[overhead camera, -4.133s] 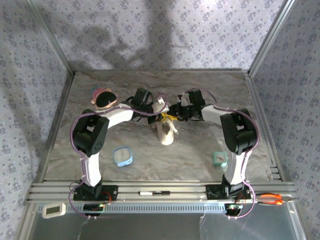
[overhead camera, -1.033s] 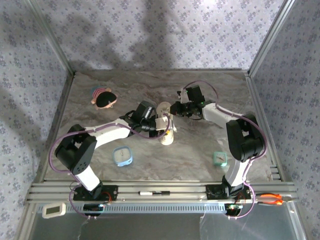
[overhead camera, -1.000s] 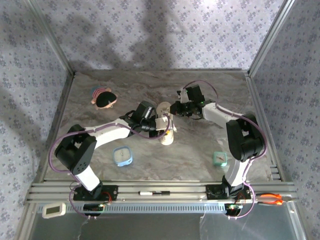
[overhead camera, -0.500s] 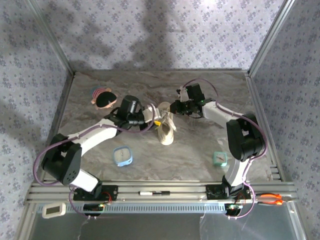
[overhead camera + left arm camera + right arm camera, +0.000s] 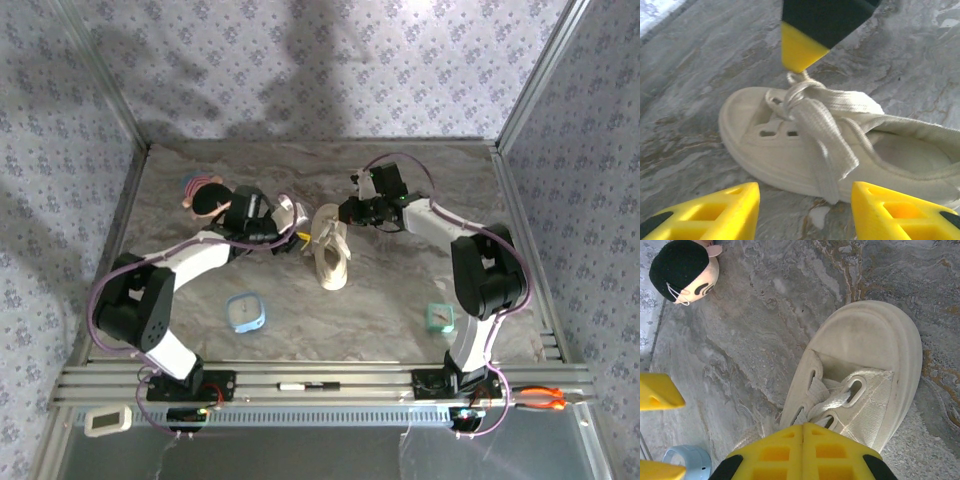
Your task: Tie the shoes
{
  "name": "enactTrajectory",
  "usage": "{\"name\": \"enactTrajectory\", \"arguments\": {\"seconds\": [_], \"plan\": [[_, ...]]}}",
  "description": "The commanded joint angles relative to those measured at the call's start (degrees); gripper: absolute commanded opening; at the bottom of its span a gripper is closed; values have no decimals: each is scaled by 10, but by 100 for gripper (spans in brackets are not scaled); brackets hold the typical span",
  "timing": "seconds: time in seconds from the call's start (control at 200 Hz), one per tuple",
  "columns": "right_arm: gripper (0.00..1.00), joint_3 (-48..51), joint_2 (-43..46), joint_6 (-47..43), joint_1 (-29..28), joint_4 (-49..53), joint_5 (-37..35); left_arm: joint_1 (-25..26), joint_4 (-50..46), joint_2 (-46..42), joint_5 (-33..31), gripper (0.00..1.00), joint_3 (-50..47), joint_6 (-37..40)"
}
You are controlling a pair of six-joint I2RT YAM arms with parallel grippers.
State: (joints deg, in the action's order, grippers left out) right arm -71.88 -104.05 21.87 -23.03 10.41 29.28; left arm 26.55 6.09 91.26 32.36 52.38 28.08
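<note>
Left pincer (image 5: 805,200): spread and empty, raised beside the shoe (image 5: 790,145), facing the loose lace (image 5: 825,135) draped over its side. Right pincer (image 5: 800,55): clenched, apparently on the lace just above the front eyelets, lifting a small loop. Seen from above: shoe (image 5: 332,258) upright on its sole at mid-table (image 5: 400,300), left pincer (image 5: 290,222) just beside it on one flank, right pincer (image 5: 345,212) touching the lacing on the other. No finished bow to be seen, so probably early in the tying.

To do this step well: come in low and level, and close on the hanging lace partway along its run, flat side against the pads. Avoid nudging the shoe, likely light enough to skid. Pull only once gripped, and away from the right pincer, to hold the loop taut.
</note>
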Motion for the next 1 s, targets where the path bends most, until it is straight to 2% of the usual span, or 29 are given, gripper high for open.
{"name": "enactTrajectory", "arguments": {"seconds": [0.0,0.305,0.54,0.595,0.665,0.775,0.994], "plan": [[0,-20,-10,-11,-4,17,-3,22,19,9,13,52,11,-27],[0,-28,-12,-13,-4,24,-3,34,16,38,16,54,24,-37],[0,-28,-12,-14,-4,26,-3,41,15,62,1,53,40,-30],[0,-29,-12,-15,-4,26,-3,42,12,64,2,46,42,-27],[0,-32,-15,-15,-4,28,-2,43,-2,66,5,32,48,-24],[0,-36,-19,-14,-3,28,-4,47,-25,55,-3,0,43,-7],[0,-51,-33,-16,0,27,-4,57,-66,4,-17,0,11,13]]}}
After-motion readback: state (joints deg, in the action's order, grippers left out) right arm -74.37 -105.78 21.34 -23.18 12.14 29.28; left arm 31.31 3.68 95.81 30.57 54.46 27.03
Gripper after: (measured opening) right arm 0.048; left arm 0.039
